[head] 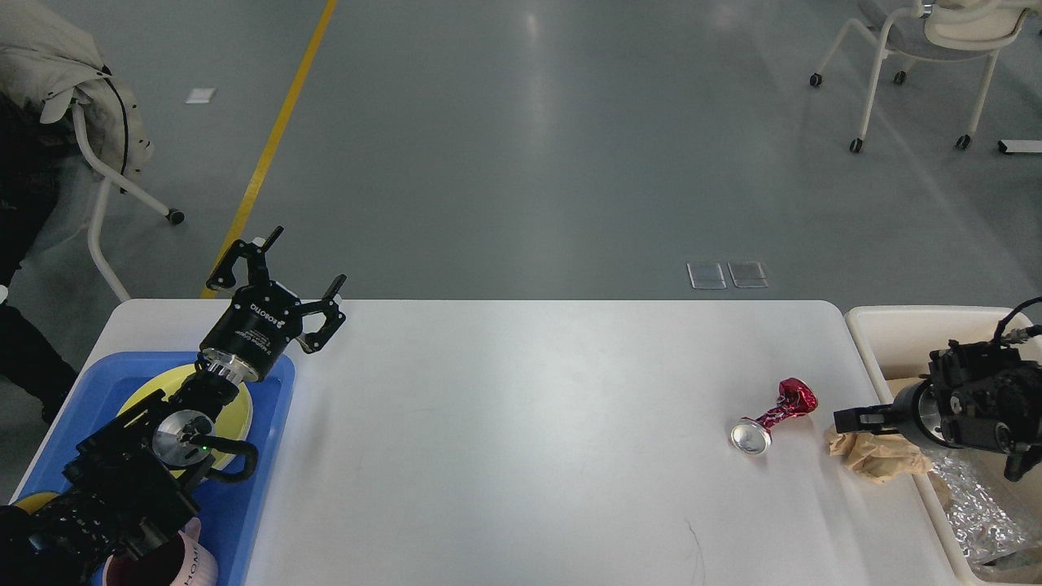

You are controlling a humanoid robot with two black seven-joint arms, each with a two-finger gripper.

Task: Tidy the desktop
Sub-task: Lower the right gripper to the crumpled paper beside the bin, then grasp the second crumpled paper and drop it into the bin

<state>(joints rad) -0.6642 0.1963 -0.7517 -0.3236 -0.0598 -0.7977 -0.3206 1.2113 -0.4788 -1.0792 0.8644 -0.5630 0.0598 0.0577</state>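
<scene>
Desktop tidying turns on the crumpled brown paper on the white worktop: it lies partly under the right end effector. Right fingers: cannot tell. Left end effector, far off, spread; its body reads ROBOTIQ.

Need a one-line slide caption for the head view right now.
Right gripper low over crumpled brown paper beside crushed red can on the desktop; left gripper open.

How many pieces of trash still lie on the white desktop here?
2: a crushed red can right of centre, and a crumpled brown paper at the desktop's right edge, partly under the right claw.
</scene>
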